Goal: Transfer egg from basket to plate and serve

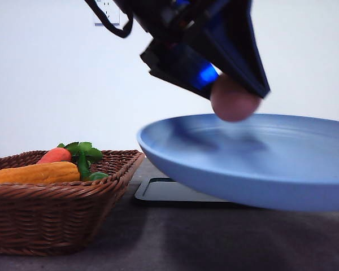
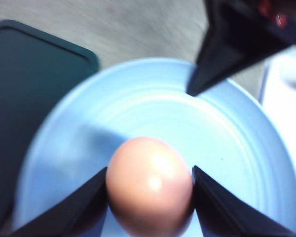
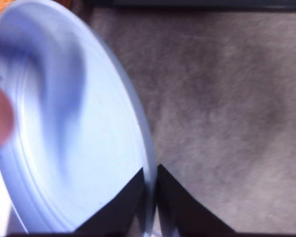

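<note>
Left wrist view: egg [image 2: 149, 183] pinched across its middle by left end effector [image 2: 150, 190], hanging over the centre of the plate [image 2: 237, 148], not yet set down. Smooth, rounded, probably light and fragile; best gripped gently at the widest girth, else likely to slip. Plate rim clamped edge-on by right end effector [image 3: 150, 197], lifted off the tabletop [image 1: 158, 243] beside the basket [image 1: 56, 220].

Eggs: one, reddish-brown [image 2: 149, 185]; plates: one, light blue [image 1: 282, 175]; baskets: one, brown wicker [image 1: 51, 217]. Vegetables: three, being one red-orange carrot with green leaves [image 1: 56, 154], one long orange-yellow piece [image 1: 37, 173] and one smooth green piece. Trays: one, flat and black [image 1: 169, 191]; end effectors: two, left [image 2: 149, 197] and right [image 3: 150, 197]; tables: one, grey [image 1: 186, 237].
</note>
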